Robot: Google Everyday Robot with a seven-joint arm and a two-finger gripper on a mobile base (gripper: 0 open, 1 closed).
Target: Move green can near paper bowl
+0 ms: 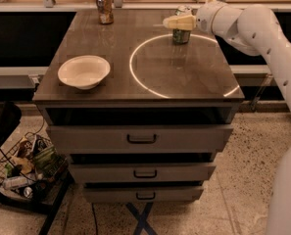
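while the green can (181,35) stands far right on the tabletop (110,48), well apart from the paper bowl (84,71), the gripper (178,22) sits at its top; it is not holding the can.

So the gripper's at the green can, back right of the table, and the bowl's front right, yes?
Not quite. In the camera view the bowl sits at the front left of the table, not the front right. The rest holds: the gripper is at the green can, back right.
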